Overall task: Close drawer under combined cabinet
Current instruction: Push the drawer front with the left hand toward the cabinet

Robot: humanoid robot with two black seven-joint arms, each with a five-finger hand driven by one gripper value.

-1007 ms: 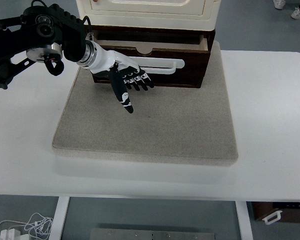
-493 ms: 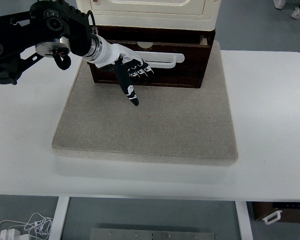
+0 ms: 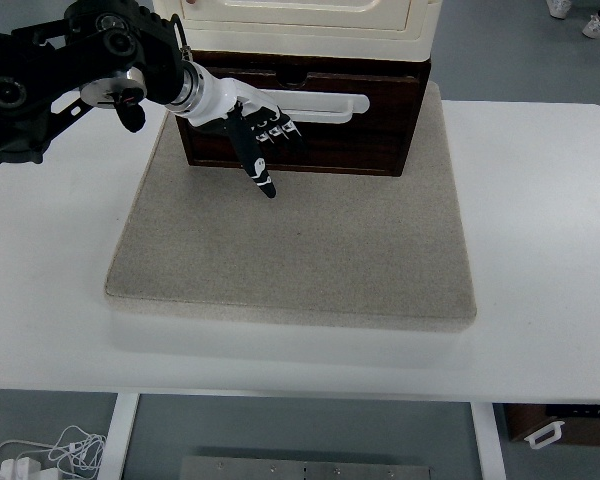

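Observation:
A cream cabinet stands on a dark brown base with a drawer at the back of a grey mat. The drawer front carries a white bar handle and sits nearly flush with the base. My left hand, black fingers with a white palm, lies flat against the left part of the drawer front below the handle. Its fingers are extended and hold nothing. The thumb points down toward the mat. The right arm does not show.
The mat lies on a white table. The black left arm reaches in over the table's far left. Cables lie on the floor at the lower left.
The drawer has slid back into the base: its open top gap, visible one second ago, is gone. My left hand moved with the drawer front toward the cabinet.

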